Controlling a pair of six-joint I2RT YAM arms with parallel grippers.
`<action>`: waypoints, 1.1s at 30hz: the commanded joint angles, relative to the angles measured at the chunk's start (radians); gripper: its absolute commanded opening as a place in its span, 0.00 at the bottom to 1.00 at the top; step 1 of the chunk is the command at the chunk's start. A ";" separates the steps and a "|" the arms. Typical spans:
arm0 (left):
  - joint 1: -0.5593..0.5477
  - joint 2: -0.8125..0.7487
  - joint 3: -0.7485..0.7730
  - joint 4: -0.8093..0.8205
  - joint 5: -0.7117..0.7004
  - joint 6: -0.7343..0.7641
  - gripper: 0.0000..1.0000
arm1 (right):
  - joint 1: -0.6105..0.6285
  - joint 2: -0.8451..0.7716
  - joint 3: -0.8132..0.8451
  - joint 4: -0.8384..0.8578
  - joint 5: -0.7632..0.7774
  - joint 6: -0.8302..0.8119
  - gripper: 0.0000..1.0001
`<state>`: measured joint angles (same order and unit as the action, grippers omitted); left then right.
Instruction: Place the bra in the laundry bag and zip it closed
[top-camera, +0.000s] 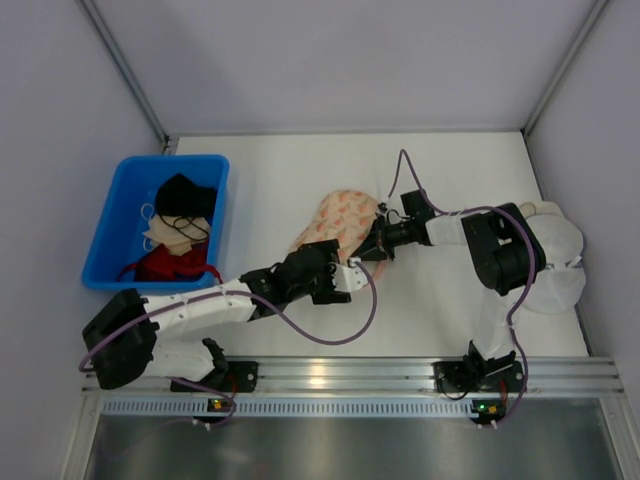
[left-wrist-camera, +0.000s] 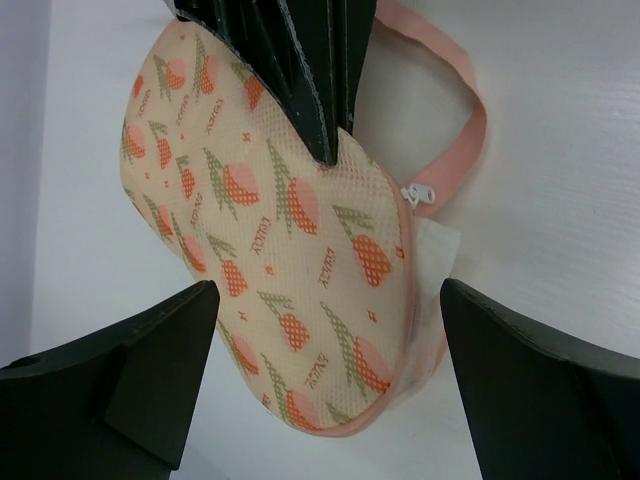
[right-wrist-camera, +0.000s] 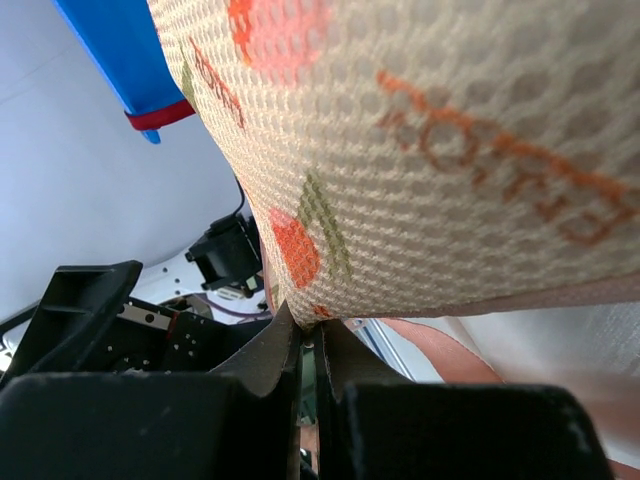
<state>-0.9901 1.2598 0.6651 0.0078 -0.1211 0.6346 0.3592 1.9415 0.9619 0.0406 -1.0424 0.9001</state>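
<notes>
Bag (left-wrist-camera: 270, 230) folded, zip undone: zipping comes next. Right end effector (right-wrist-camera: 308, 345) pinches its rim; left end effector (left-wrist-camera: 328, 292), released, must catch the pull (left-wrist-camera: 420, 193).

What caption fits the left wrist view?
Open left tool frames the printed bag while the right tool pinches its far edge.

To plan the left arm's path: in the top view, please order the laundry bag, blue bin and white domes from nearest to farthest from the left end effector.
1. laundry bag, just beyond the left end effector.
2. blue bin, far left.
3. white domes, far right edge.
</notes>
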 joint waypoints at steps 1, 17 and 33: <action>-0.007 0.032 0.022 0.135 -0.018 0.037 0.98 | 0.015 -0.032 0.001 0.010 -0.034 0.019 0.00; -0.007 0.133 0.028 0.201 -0.137 0.060 0.97 | 0.021 -0.047 0.011 -0.082 -0.024 -0.047 0.00; -0.009 0.271 -0.071 0.586 -0.180 0.206 0.98 | 0.043 -0.016 0.011 -0.050 -0.096 0.003 0.00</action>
<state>-0.9977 1.4902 0.6048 0.3912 -0.2893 0.7937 0.3626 1.9392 0.9627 -0.0063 -1.0584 0.8761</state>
